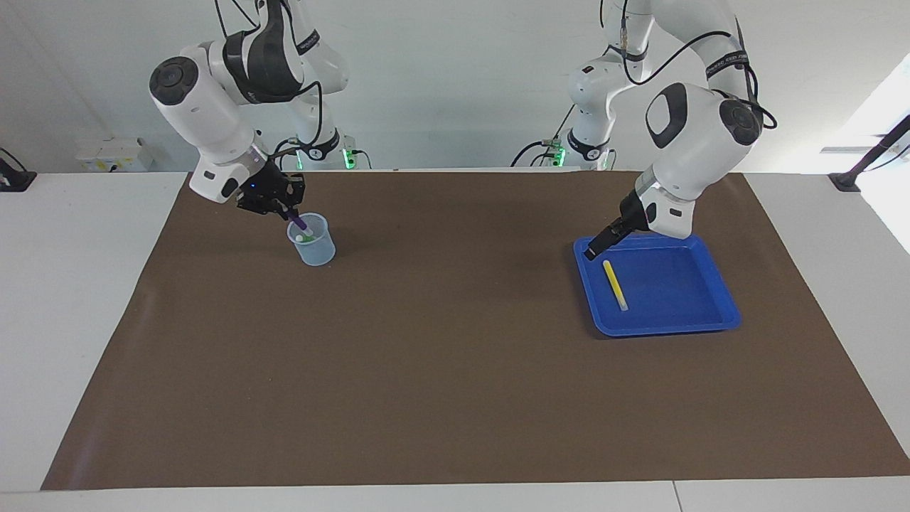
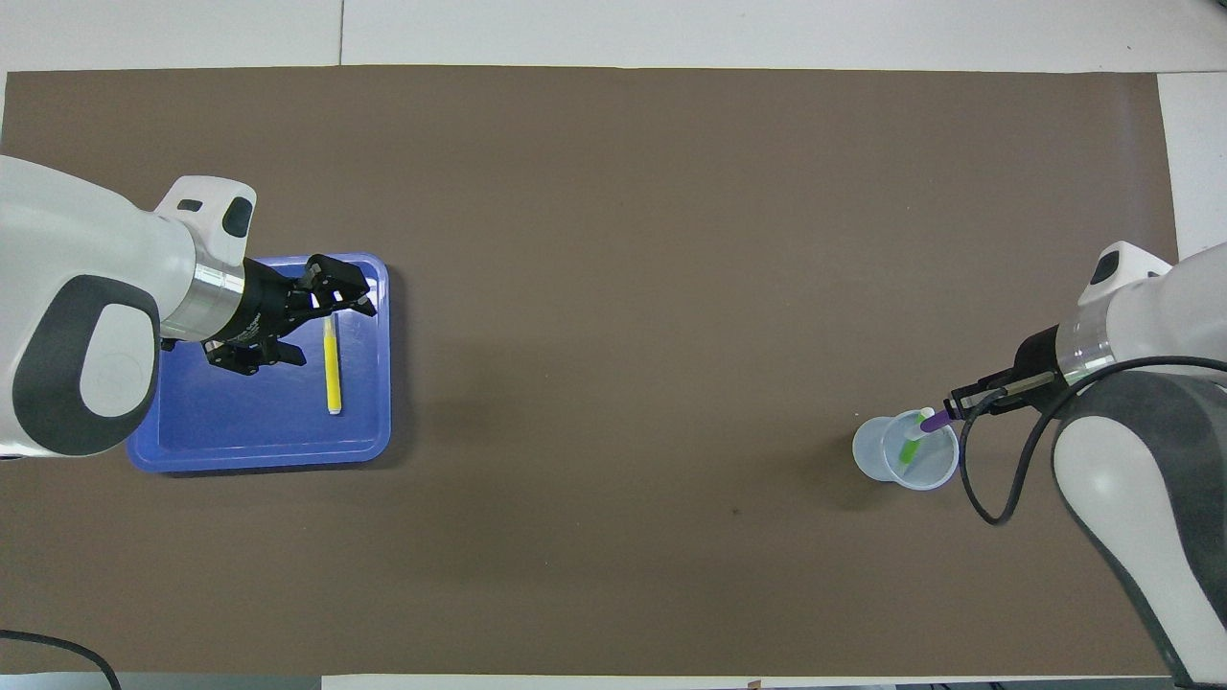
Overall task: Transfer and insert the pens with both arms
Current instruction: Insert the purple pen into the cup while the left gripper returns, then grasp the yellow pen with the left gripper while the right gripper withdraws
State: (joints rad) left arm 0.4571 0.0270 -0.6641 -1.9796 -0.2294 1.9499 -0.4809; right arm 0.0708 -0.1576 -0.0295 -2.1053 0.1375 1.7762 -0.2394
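My right gripper (image 1: pixel 279 204) (image 2: pixel 951 409) is shut on the purple pen (image 1: pixel 300 222) (image 2: pixel 932 419), which slants down with its lower end inside the rim of the translucent cup (image 1: pixel 316 249) (image 2: pixel 868 450). A green pen (image 2: pixel 908 447) stands in that cup. The yellow pen (image 1: pixel 615 284) (image 2: pixel 332 364) lies flat in the blue tray (image 1: pixel 711 316) (image 2: pixel 240 450). My left gripper (image 1: pixel 593 248) (image 2: pixel 331 333) hangs open over the tray's half farther from the robots, above the yellow pen's end, holding nothing.
A brown mat (image 1: pixel 441 370) covers the table. The cup stands toward the right arm's end, the tray toward the left arm's end. Two small white arms with green-lit bases (image 1: pixel 346 158) (image 1: pixel 560 151) stand at the robots' edge of the table.
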